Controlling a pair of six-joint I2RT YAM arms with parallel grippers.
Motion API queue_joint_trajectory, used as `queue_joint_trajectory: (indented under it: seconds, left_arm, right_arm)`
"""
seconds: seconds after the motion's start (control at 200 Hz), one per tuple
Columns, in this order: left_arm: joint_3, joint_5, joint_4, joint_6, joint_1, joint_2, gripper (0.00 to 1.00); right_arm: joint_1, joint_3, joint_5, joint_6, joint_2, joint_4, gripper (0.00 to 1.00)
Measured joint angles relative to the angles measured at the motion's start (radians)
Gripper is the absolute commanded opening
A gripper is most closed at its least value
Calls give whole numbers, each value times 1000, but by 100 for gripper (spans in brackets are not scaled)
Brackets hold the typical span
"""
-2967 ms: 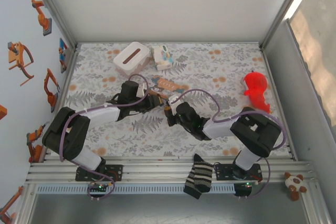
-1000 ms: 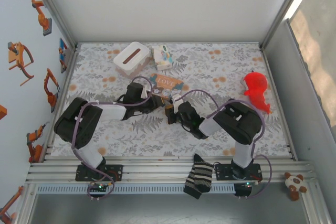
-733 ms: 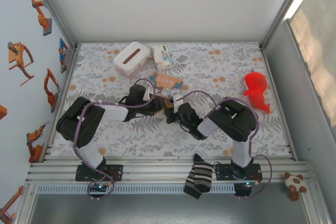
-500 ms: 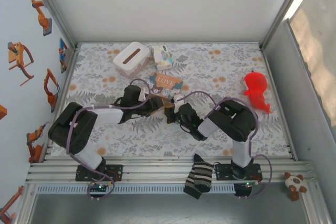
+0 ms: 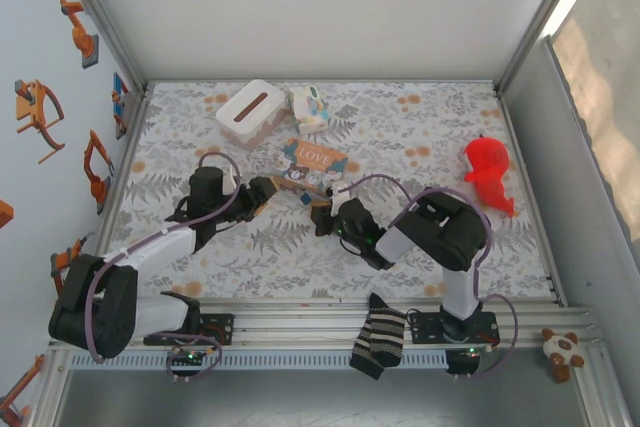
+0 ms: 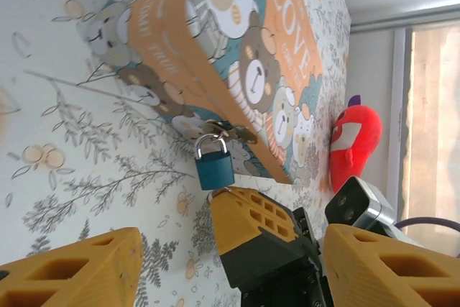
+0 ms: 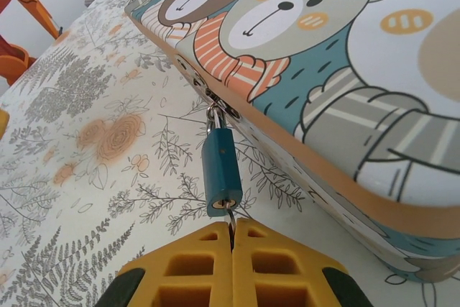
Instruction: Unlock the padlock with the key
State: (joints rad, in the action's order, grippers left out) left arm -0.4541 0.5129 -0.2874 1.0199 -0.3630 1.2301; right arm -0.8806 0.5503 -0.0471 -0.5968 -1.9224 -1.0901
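The padlock [image 7: 220, 167] is small and dark blue, and its silver shackle hangs through the clasp of the bear-printed "LOVE" box [image 7: 323, 70]. The key [image 7: 230, 218] sits in the keyhole at the padlock's bottom end. My right gripper [image 7: 231, 239] is shut on the key, just below the lock. In the left wrist view the padlock [image 6: 214, 169] hangs from the box [image 6: 237, 48], with my right gripper's yellow finger [image 6: 251, 228] under it. My left gripper [image 6: 231, 249] stands open and empty, apart from the lock. From above, the left gripper [image 5: 262, 190] is left of the box [image 5: 312, 160], and the right gripper [image 5: 322, 215] is at its near edge.
A white tissue box [image 5: 250, 113] and a small printed carton [image 5: 310, 107] stand at the back. A red plush toy [image 5: 487, 172] lies at the right. A striped sock [image 5: 380, 339] hangs over the front rail. A small plush bear [image 5: 565, 352] lies off the table.
My left gripper has opened and drawn back to the left, away from the padlock and box. My right gripper has stayed shut at the padlock's bottom.
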Motion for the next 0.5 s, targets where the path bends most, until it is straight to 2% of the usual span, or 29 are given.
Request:
queue_joint_trajectory:
  seconds: [0.195,0.501]
  left_arm:
    - [76,28,-92,103,26,-1,56]
    - [116,64,-269,207,30,98,52]
  right_arm:
    - [-28,10,-8,-52,0,9,0]
    - [-47,40,-11,-141,2,56,0]
